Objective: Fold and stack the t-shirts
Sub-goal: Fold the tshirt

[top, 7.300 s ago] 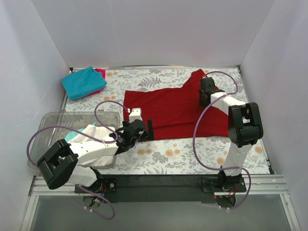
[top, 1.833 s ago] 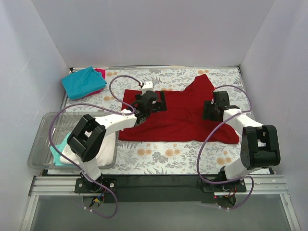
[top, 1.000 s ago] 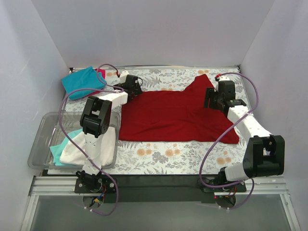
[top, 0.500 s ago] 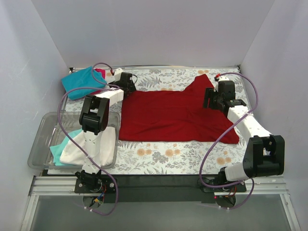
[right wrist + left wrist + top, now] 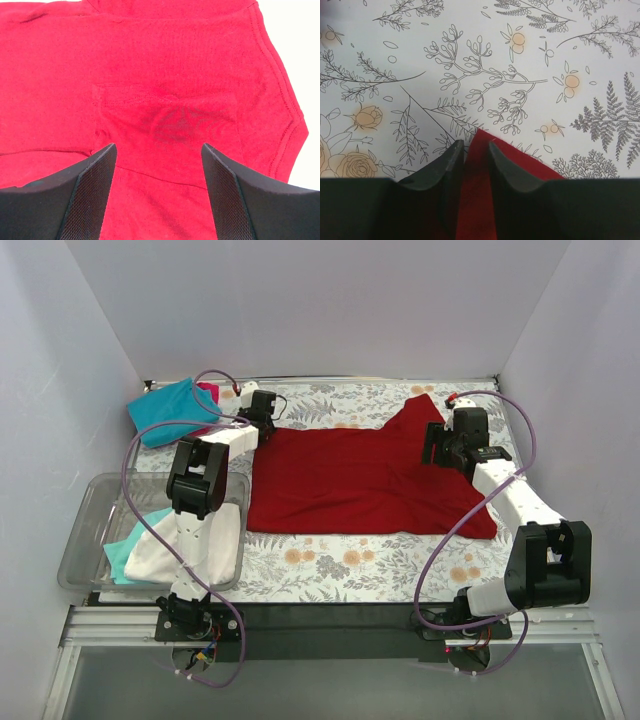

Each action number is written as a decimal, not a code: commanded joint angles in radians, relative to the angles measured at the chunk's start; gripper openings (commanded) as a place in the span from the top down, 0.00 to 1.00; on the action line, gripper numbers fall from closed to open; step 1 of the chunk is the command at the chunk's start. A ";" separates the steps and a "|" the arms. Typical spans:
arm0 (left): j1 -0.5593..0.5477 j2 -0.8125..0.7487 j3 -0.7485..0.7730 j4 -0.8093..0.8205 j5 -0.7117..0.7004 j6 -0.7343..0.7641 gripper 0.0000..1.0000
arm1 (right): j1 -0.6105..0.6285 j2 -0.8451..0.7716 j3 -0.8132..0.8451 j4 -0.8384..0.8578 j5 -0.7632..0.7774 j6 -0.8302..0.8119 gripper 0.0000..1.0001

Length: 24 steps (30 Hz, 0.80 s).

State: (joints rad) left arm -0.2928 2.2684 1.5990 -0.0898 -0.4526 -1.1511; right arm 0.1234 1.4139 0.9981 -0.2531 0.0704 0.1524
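Folding has barely begun: the large dark red cloth t-shirt (image 5: 360, 475) lies flat; left tool (image 5: 472, 145) pinches its corner, right tool (image 5: 158, 146) is spread.

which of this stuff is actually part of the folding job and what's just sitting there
Part of the job:
large dark red t-shirt, spread flat
folded teal t-shirt lying on a magenta-pink one
white t-shirt and pale teal cloth, both in the bin

Just lying about:
clear plastic bin
floral table cover
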 commanded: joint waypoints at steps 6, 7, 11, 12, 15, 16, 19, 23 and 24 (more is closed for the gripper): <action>0.000 -0.032 0.002 0.002 0.000 0.017 0.88 | -0.005 -0.018 0.000 0.038 -0.023 -0.013 0.37; 0.000 -0.027 0.007 0.004 -0.004 0.022 0.91 | -0.007 -0.010 0.005 0.038 -0.023 -0.013 0.37; -0.002 -0.015 0.026 0.002 -0.012 0.036 1.00 | -0.005 0.036 0.069 0.051 -0.014 -0.011 0.37; 0.000 -0.014 0.026 0.004 -0.014 0.037 1.00 | -0.004 0.052 0.092 0.049 -0.015 -0.013 0.37; -0.002 -0.024 0.015 0.012 -0.021 0.037 1.00 | 0.010 0.134 0.203 0.049 -0.012 -0.014 0.37; -0.002 -0.027 0.003 0.013 -0.023 0.039 1.00 | 0.015 0.193 0.267 0.046 0.009 -0.016 0.37; 0.003 -0.044 -0.014 0.022 -0.020 0.039 1.00 | 0.022 0.328 0.387 0.008 0.058 -0.025 0.37; 0.012 -0.064 -0.036 0.032 0.000 0.039 1.00 | 0.021 0.506 0.621 -0.008 0.111 -0.048 0.37; 0.012 -0.072 -0.040 0.033 0.008 0.036 1.00 | 0.021 0.543 0.663 -0.008 0.121 -0.054 0.37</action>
State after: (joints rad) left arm -0.2901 2.2658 1.5852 -0.0666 -0.4492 -1.1248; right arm 0.1417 1.8751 1.5345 -0.2630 0.1299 0.1299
